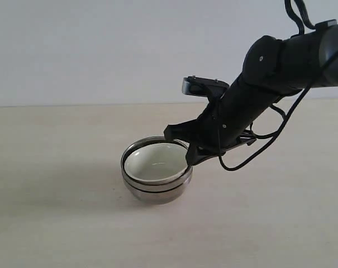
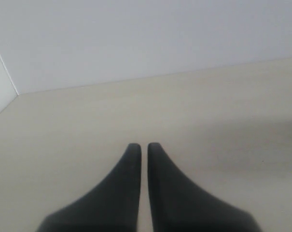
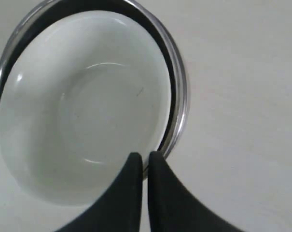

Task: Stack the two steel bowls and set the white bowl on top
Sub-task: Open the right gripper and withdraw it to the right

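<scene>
The two steel bowls (image 1: 156, 191) stand nested on the table, their rims showing as stacked shiny bands. The white bowl (image 1: 155, 162) sits inside them, its cream inside facing up. In the right wrist view the white bowl (image 3: 83, 111) lies off-centre within the steel rim (image 3: 180, 96), with a dark gap along one side. My right gripper (image 1: 186, 153) is at the stack's right rim, and its fingers (image 3: 146, 155) are shut on nothing. My left gripper (image 2: 144, 145) is shut on nothing above bare table and is out of the exterior view.
The pale table (image 1: 57, 223) stretches on all sides of the stack and meets a plain wall (image 1: 101, 50) at the back. The right arm (image 1: 280, 61) and its loose cables (image 1: 269, 139) hang over the table's right half.
</scene>
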